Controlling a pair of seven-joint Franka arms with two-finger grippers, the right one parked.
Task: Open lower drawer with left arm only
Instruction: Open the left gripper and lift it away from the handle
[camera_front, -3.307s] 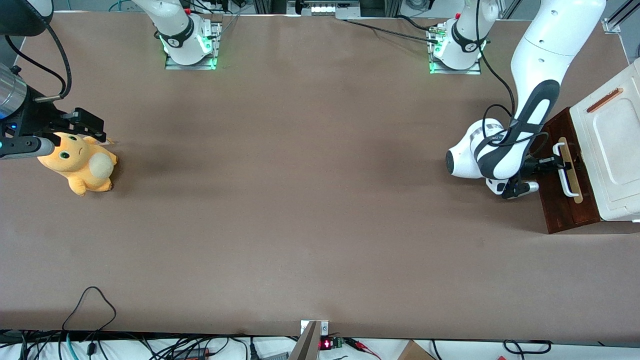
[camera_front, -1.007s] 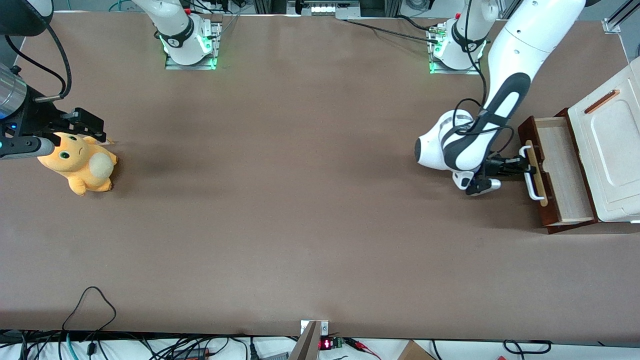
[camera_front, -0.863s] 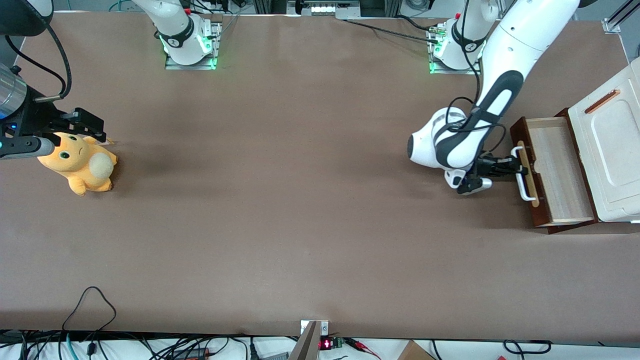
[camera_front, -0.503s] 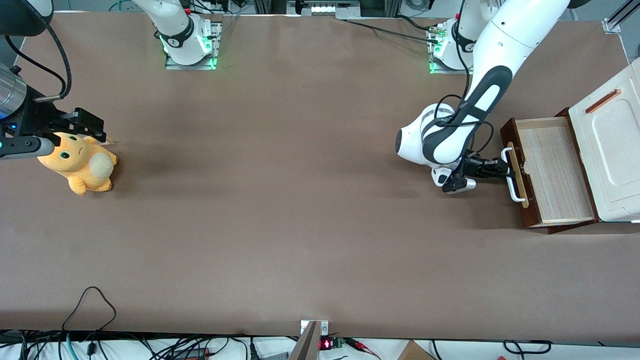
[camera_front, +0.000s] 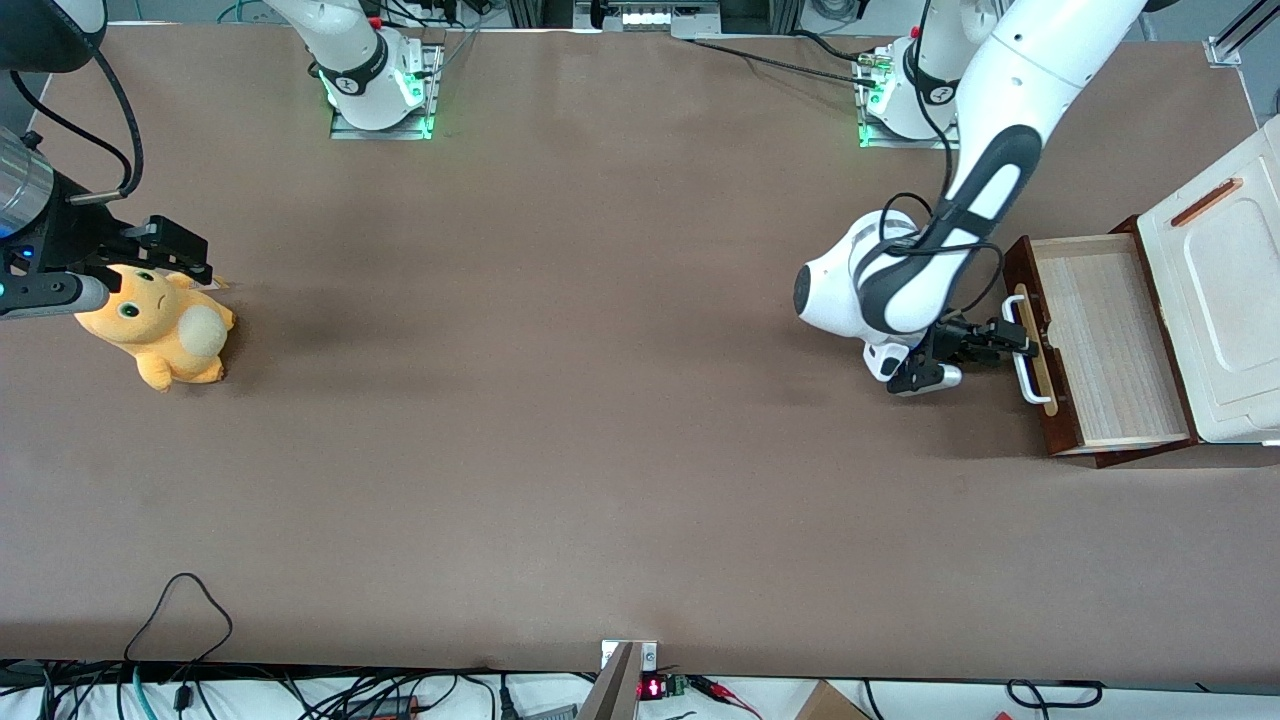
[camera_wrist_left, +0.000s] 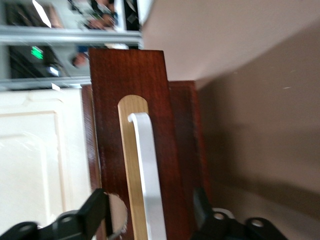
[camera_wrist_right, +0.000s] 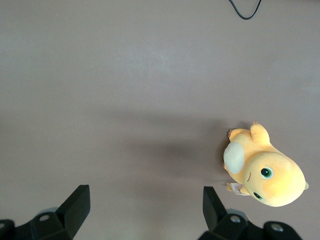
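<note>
Now the lower drawer (camera_front: 1095, 345) stands pulled well out from under the cream-white cabinet top (camera_front: 1215, 290), at the working arm's end of the counter (camera_front: 600, 400), its light wood-grain inside showing. The left arm (camera_front: 960, 220) bends down in front of it, and its hand (camera_front: 1008, 338) sits at the white bar handle (camera_front: 1022, 348). Seen from the wrist, the hand (camera_wrist_left: 150, 212) is spread wide, one finger (camera_wrist_left: 95, 215) on each side of the handle (camera_wrist_left: 149, 170), not clamped on it. A yellow plush toy (camera_front: 160, 325) lies toward the parked arm's end.
</note>
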